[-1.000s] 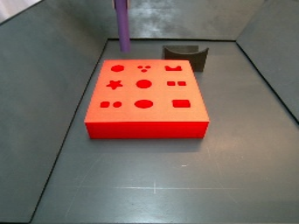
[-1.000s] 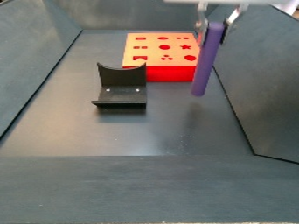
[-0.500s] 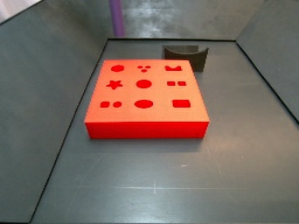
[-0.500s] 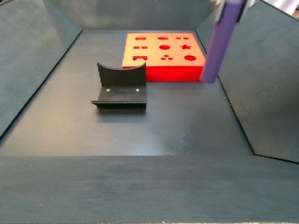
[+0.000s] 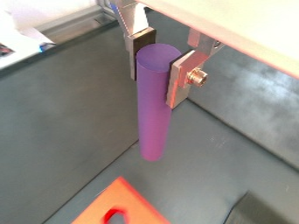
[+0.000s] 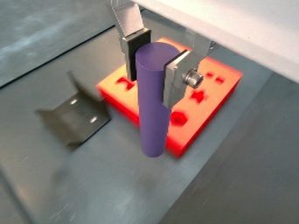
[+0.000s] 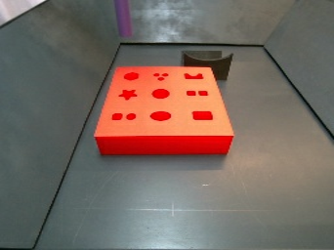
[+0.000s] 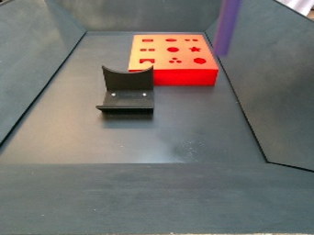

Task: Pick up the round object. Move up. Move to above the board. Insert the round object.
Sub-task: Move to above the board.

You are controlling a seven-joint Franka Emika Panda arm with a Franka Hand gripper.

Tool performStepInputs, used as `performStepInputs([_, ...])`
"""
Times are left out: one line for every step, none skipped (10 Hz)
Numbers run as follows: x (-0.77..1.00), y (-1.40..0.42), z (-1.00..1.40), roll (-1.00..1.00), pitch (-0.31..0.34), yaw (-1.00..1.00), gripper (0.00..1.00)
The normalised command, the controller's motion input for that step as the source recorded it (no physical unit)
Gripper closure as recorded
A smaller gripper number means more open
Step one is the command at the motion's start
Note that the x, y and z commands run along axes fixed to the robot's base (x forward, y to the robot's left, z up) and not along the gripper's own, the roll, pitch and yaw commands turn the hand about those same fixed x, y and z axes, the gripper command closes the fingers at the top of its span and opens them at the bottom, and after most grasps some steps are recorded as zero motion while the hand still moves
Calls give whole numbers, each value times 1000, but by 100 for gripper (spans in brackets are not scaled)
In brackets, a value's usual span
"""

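One purple peg (image 5: 152,105), one red board (image 7: 162,105), one fixture (image 8: 125,89), one pincer (image 5: 160,54)

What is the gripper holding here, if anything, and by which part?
The gripper holds the purple cylinder peg by its upper end, clamped between the two fingers; the rest hangs free below, upright, in the air beside the red board.

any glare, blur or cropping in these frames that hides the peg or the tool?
Wrist views: sharp, tool shut on purple peg, pale blown-out housing above. Side views: tool out of frame, peg cropped at the top edge; red board evenly lit, soft sheen on the floor.
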Motion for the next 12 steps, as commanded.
performStepInputs([380,-1000,352,-33,240,8,100])
performStepInputs([380,-1000,353,-22,192,10,100])
performStepInputs([384,-1000,356,-6,139,12,100])
performStepInputs([394,-1000,356,-25,121,10,100])
performStepInputs([404,-1000,355,0,121,6,100])
performStepInputs([408,-1000,355,-7,125,8,100])
performStepInputs([426,-1000,358,-5,128,7,100])
performStepInputs([435,-1000,360,-3,123,6,100])
performStepInputs([450,-1000,359,24,129,9,100])
performStepInputs([440,-883,319,19,127,9,100])
performStepInputs([329,-597,218,29,130,3,100])
performStepInputs([226,-361,136,38,117,6,100])
